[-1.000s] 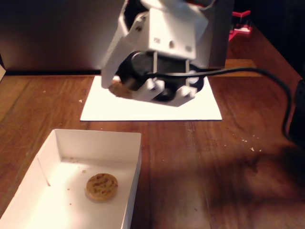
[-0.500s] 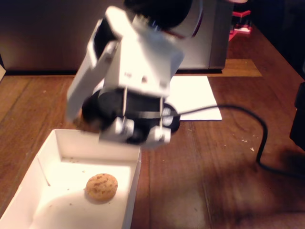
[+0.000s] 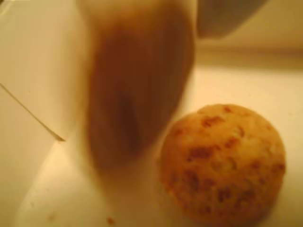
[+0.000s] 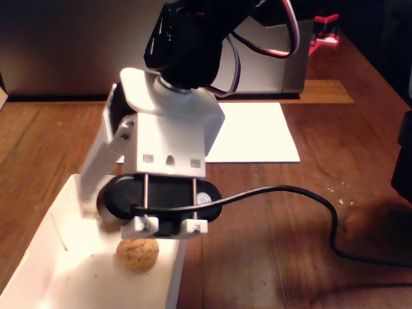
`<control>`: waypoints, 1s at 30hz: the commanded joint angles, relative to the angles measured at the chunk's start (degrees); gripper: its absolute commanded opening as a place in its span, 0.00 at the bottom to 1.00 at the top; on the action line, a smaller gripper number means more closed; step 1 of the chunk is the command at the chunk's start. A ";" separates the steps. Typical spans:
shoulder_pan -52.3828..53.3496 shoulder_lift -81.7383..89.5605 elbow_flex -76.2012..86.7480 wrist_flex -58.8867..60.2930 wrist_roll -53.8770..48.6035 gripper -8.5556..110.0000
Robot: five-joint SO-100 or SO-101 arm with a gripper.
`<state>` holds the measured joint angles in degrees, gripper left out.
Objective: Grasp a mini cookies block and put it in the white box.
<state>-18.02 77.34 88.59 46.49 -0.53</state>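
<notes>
A round golden mini cookie (image 4: pixel 136 253) with dark chips lies on the floor of the white box (image 4: pixel 59 222) at the lower left of the fixed view. My gripper (image 4: pixel 114 220) hangs just above the cookie, inside the box, and is opening to let go of a second cookie. Its tips are partly hidden behind the wrist camera mount. In the wrist view the cookie (image 3: pixel 222 163) rests at the lower right on the box floor (image 3: pixel 246 80). The blurred second cookie is beside its left edge, apart from it or barely touching.
A flat white paper sheet (image 4: pixel 252 132) lies on the wooden table behind the arm. A black cable (image 4: pixel 315 199) loops across the table to the right. A grey device (image 4: pixel 283 61) and a red object (image 4: pixel 325 32) stand at the back. Crumbs (image 4: pixel 338 193) lie at the right.
</notes>
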 commanded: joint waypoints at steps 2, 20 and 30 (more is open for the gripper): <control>0.88 2.29 -7.56 -1.14 -0.79 0.39; 7.65 11.07 -7.65 10.72 -1.05 0.07; 20.39 28.21 -5.71 24.17 -1.14 0.07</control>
<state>-1.58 93.08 88.59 67.68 -1.32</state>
